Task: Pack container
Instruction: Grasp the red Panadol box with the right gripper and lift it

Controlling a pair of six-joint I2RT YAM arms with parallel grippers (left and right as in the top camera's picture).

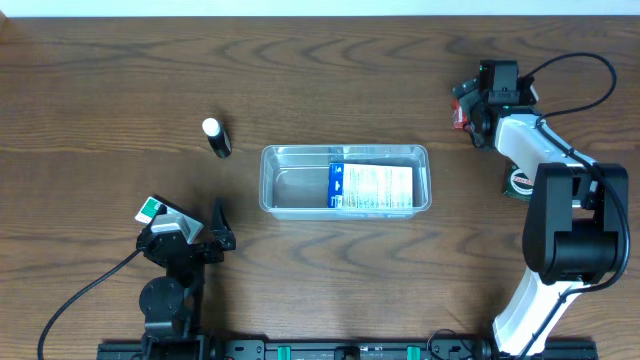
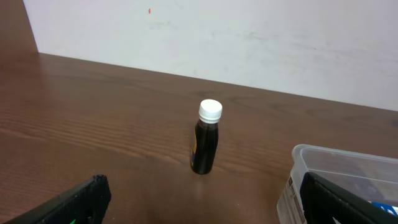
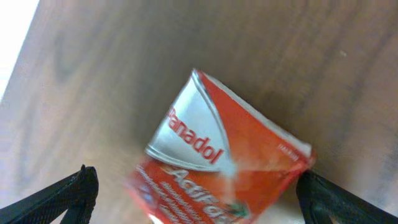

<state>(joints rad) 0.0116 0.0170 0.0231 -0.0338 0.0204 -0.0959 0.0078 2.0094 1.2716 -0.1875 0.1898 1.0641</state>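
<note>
- Both have jaws spread wide: the left gripper [image 2: 204, 186] is empty, and the right gripper [image 3: 198, 177] straddles a blurred red-and-silver cardboard Panadol box [image 3: 236, 155] that is cut off below.
- The clear, shallow rectangular plastic container [image 1: 290, 155] sits mid-table, with a blue-and-white packet [image 1: 372, 187] at its right end.
- Bare brown wooden table [image 1: 100, 80] surrounds the small dark white-capped bottle [image 1: 216, 138] to the container's far left.

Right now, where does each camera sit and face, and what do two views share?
Overhead: above the table, straight down on the clear plastic rectangular tub; both arms, left tool and right tool, show.
Left wrist: on the left arm, low, facing the small dark white-capped bottle and the tub's corner; own fingers below.
Right wrist: on the right arm, facing down at the red Panadol box; own fingers below.
Shared: overhead and left wrist both show bottle and tub.
</note>
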